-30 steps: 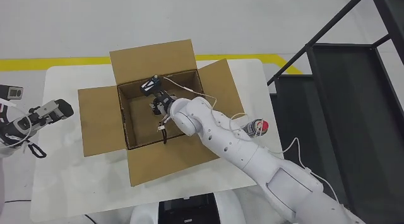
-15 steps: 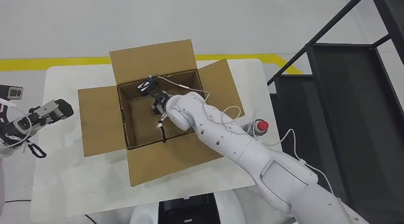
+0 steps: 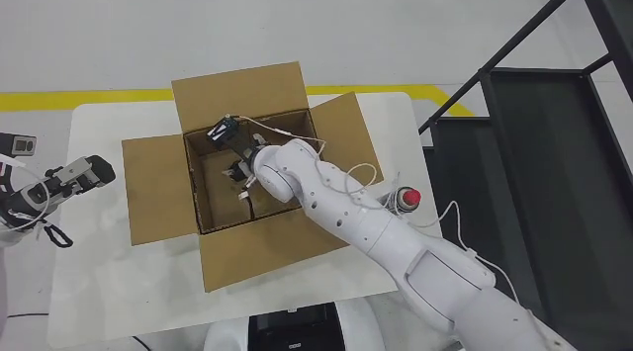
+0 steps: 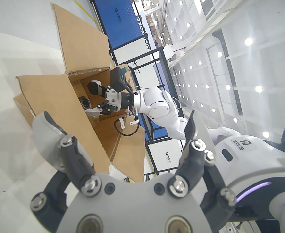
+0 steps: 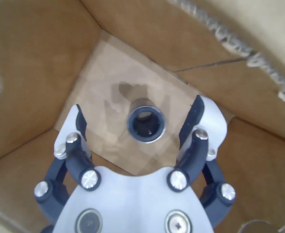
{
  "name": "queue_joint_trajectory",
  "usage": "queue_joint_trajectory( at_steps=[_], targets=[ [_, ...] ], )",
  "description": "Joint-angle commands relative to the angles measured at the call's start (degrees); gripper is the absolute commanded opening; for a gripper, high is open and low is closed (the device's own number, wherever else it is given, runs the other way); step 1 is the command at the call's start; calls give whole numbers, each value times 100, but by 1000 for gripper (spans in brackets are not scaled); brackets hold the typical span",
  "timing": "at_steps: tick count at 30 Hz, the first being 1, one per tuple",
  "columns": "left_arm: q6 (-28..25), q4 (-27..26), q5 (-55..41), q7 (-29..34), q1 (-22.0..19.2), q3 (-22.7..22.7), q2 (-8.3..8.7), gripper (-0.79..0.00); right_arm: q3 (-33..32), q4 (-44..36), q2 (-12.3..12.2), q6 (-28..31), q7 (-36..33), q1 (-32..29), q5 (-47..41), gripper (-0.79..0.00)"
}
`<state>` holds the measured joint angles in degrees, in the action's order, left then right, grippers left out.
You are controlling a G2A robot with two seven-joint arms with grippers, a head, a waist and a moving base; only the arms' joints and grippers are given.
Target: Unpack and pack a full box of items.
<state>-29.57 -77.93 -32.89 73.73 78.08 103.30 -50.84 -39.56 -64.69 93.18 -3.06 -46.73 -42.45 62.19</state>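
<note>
An open cardboard box stands in the middle of the white table, all flaps folded out. My right arm goes down into it. Its gripper is open inside the box. In the right wrist view the right gripper hangs directly above a short metal cylinder, which stands upright on the box floor, just released. The left wrist view shows the same cylinder beside the right gripper. My left gripper is open and empty, over the left part of the table.
A grey can with a red cap lies on the table to the right of the box, beside the right arm. A yellow floor line runs behind the table. Dark metal stairs stand at the right.
The right wrist has shifted a little to the left inside the box, and the arm now uncovers more of the red-capped can. The left arm has not moved.
</note>
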Motion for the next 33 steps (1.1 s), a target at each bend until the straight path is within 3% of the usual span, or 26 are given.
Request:
queue_joint_trajectory(
  at_steps=[1, 9, 15, 26, 33],
  targets=[
    [0, 0, 0, 0, 0, 0, 0, 0, -190, -386, -66, 14, -75, -150, -29, 0],
    [0, 0, 0, 0, 0, 0, 0, 0, -1361, -2750, -513, 821, -290, -1416, -100, 0],
    [0, 0, 0, 0, 0, 0, 0, 0, -2201, -4311, -845, 1699, 273, -2724, 646, 0],
    [0, 0, 0, 0, 0, 0, 0, 0, -3442, -5806, -1146, 1881, 2137, -4846, 1337, 0],
    [0, 0, 0, 0, 0, 0, 0, 0, -3995, -6232, -1275, 1960, 3021, -6358, 1528, 0]
  ],
)
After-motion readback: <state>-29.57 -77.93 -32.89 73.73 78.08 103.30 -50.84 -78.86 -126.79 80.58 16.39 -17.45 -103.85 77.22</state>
